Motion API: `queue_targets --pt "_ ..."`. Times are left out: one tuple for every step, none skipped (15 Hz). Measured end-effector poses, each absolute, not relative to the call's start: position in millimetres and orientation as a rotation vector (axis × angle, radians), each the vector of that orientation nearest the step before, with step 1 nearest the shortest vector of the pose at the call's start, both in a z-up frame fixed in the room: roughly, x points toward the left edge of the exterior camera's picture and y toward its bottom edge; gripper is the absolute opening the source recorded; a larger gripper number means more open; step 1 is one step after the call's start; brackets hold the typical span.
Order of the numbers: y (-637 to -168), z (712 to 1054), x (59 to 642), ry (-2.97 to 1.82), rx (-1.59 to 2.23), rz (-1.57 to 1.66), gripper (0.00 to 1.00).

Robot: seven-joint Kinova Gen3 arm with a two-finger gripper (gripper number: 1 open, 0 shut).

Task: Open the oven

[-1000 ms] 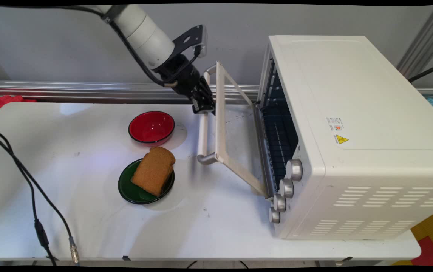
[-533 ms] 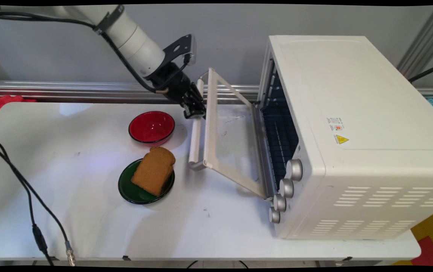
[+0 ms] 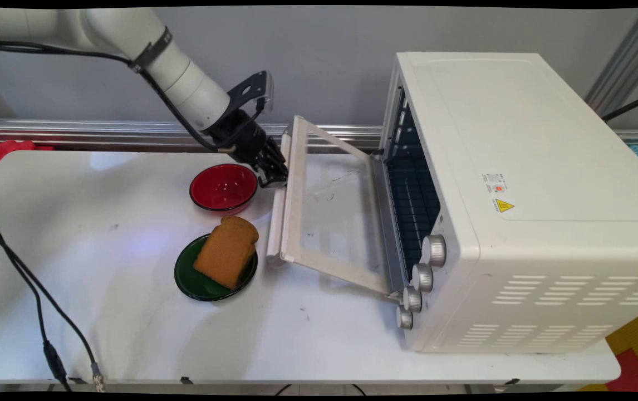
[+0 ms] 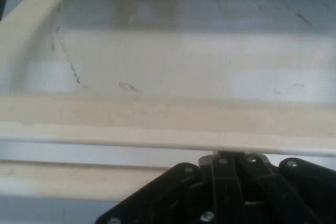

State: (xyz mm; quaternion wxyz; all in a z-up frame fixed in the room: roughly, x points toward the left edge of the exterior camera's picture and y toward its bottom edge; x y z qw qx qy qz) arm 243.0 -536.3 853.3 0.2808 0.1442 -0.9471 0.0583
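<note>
While the gripper (image 3: 273,177) sits right on the middle stretch of the oven door's handle (image 3: 276,214), I cannot tell if it is pinching the bar. That handle is a long bar running from the table's far edge toward its near edge. The door (image 3: 330,214) hangs partly open and slopes down from the toaster oven (image 3: 519,195) on the table's right side. A red bowl (image 3: 223,188) is just beside the gripper.

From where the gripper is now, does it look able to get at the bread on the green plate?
Probably yes. The gripper is at the oven door handle; the bread lies uncovered on the green plate just beside, nothing between them.
</note>
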Motion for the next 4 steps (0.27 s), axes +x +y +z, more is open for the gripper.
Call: queue_targets --pt "-535.6 849.9 245.7 -2.539 0.391 0.152 0.0" --pt "-534.8 847.3 248.0 -2.54 0.393 0.148 0.0" --pt "-533.4 844.6 251.5 -2.543 0.396 0.143 0.0" --pt "-531.9 842.6 254.6 -2.545 0.397 0.138 0.0"
